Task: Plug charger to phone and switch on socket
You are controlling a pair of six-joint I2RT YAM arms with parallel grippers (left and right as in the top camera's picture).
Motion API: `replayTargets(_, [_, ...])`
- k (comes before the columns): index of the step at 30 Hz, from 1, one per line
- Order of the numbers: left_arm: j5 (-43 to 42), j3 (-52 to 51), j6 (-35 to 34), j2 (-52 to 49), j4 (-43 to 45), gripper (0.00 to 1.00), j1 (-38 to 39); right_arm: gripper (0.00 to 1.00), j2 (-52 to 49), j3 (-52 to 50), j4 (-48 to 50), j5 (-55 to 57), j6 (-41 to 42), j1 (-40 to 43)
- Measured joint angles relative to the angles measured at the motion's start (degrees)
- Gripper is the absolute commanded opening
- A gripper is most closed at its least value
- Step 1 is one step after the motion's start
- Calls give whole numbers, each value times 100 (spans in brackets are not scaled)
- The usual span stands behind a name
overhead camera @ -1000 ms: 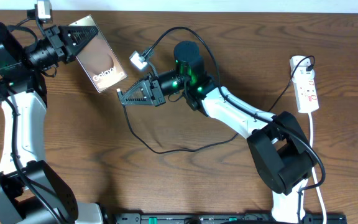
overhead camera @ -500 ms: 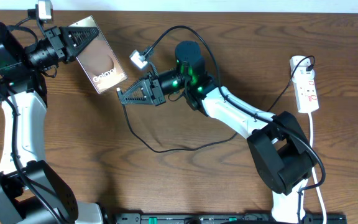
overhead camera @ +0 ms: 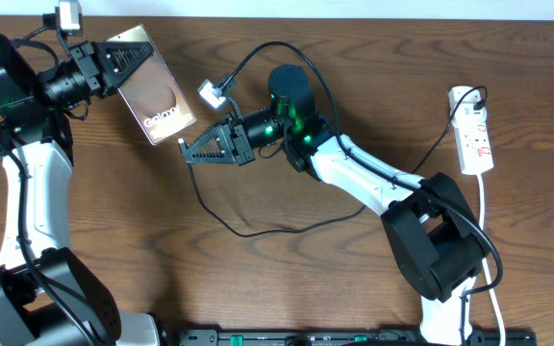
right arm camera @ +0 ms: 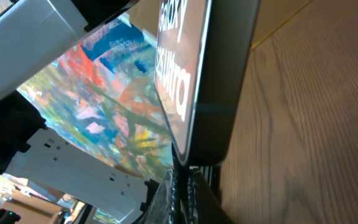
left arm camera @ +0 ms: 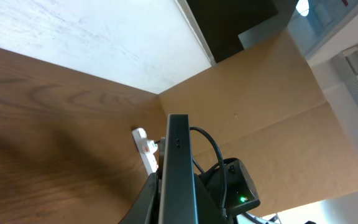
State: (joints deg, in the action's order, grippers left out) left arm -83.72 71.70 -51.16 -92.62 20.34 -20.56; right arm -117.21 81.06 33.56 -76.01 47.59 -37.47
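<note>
table: brown wood, filling the overhead frame; no containers showing on it
left gripper: sitting upper left of the overhead frame, pinching the phone by its upper end and keeping it off the wood
right gripper: sitting centre-left, fingers pressed together on the charger close to its free end, tips pointing left
phone: hanging in the upper left, long axis running from upper left down to lower right, lettered face showing to the overhead camera; appearing edge-on in the left wrist view
socket: lying at the right edge of the overhead frame, long axis running top to bottom, well apart from both grippers; switch state too small to tell
charger: looping from the right gripper down through the lower centre, then rising right towards the socket's upper end
key relation: phone's lower short edge is lying just up-left of the right gripper's tips, just beside them; in the right wrist view that edge is sitting directly over the pinched tips
contact: cannot tell whether the plug is seating in the port or only meeting the edge
nearer arm: right for both the phone's lower edge and the socket
</note>
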Motion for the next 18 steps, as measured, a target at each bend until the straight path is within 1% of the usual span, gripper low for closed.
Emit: replayTargets(18, [-164, 0, 17, 0, 0, 7, 4, 1, 0, 0, 2, -136, -7, 0])
